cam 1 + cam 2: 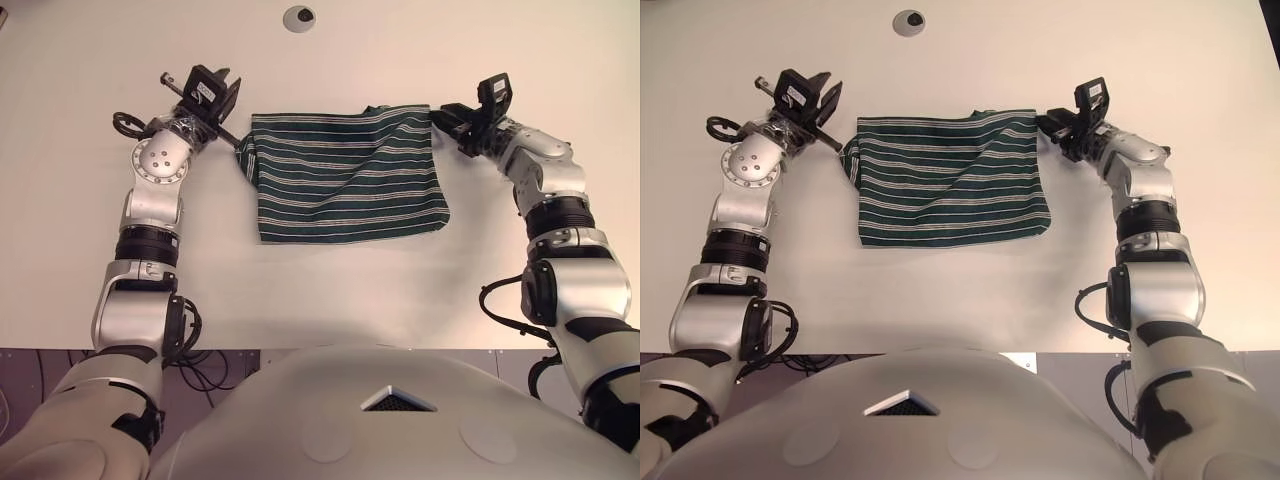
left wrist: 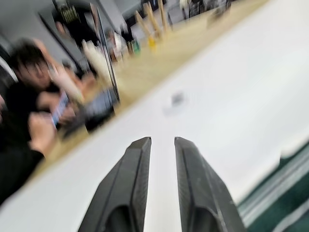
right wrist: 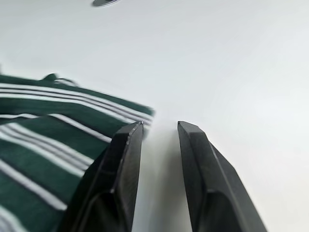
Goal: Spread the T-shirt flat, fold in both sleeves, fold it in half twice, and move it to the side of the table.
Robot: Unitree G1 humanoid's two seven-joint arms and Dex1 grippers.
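Folded shirt between two empty pincers, with the move to the side left to do.

The T-shirt [image 1: 345,175] lies on the tabletop [image 1: 400,290] as a folded rectangle. One far corner is just beside the tips of my right pincer [image 3: 160,125], and the other, slightly bunched, is near my left pincer [image 2: 162,140]. Both pincers are parted with only bare tabletop between their fingers, so neither grips anything. My worry is the carry. If either pincer closes on the top layer alone, I expect the lower folds to trail and the stack to fall open. Dragging by one corner would likely skew it, and that bunched corner near the left pincer could catch and pull the stack out of shape.
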